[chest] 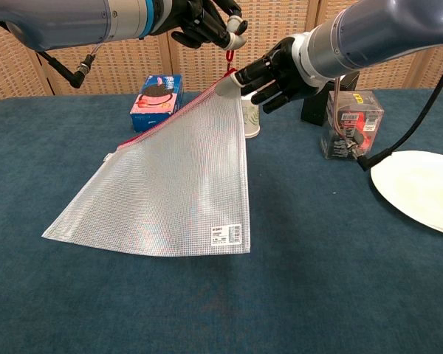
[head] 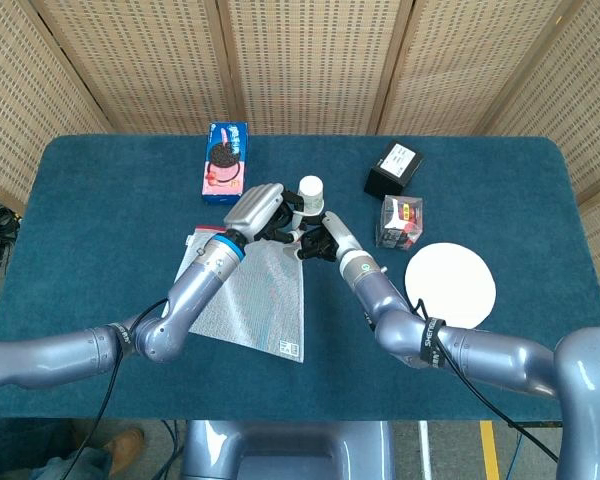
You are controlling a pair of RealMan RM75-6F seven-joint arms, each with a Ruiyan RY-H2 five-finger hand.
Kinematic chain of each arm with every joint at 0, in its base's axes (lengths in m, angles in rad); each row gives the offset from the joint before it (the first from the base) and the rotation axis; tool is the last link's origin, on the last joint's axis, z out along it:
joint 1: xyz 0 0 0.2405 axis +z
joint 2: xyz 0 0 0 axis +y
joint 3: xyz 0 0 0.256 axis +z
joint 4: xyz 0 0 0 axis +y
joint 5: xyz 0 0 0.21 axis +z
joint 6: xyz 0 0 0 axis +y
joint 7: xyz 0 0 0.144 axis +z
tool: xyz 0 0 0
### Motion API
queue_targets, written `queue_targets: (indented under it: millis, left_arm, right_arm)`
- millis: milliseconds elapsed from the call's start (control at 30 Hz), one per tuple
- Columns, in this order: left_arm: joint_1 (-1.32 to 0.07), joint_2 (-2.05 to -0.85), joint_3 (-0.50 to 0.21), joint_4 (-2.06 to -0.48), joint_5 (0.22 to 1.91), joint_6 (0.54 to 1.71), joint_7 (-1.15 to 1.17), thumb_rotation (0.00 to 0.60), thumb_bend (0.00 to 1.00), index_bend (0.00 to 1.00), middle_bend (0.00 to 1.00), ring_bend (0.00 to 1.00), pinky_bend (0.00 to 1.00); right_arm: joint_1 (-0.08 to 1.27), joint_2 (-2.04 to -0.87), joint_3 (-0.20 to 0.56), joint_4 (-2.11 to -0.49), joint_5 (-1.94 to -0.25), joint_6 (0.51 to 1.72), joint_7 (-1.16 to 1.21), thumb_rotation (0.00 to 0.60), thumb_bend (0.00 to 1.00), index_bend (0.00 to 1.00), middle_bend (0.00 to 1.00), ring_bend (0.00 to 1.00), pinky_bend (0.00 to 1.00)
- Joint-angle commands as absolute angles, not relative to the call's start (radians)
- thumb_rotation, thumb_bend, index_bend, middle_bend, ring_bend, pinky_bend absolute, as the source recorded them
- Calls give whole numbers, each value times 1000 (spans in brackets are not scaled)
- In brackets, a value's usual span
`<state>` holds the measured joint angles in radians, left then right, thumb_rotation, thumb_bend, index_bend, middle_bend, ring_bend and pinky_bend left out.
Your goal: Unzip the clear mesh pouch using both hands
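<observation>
Your right hand (chest: 269, 74) pinches the pouch (chest: 173, 177) corner aloft; your left hand (chest: 203, 22) pinches the red pull (chest: 229, 55) — zip still closed. Next, draw it leftward along the zip.

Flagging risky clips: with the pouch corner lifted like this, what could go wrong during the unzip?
1. The right hand grips only the raised corner of the mesh pouch; a pull on the red zipper tab, held by the left hand, might slip it free.
2. A paper cup stands right behind that corner, and the pouch could tip it.
3. The clear box sits beside the right forearm and may get bumped.
</observation>
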<state>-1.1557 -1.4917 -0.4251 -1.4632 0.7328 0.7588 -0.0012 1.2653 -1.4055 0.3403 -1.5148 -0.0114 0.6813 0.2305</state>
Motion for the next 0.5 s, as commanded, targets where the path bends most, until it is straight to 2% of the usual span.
queue_targets:
  millis: [33,500]
  left_arm:
    - [-1155,-1491,-425,-1464,733,759,-2,600,814,718,969,988,1000]
    - [-1149,-1482,-423,-1462,738,756,-14,600,815,718,969,988,1000]
  right_arm:
    - [1260,-1408,347,-1515,-7,683,219,600,416,600,904,858,1000]
    - [1233,-1408,384,-1524,0,687,177,600,594,615,904,859,1000]
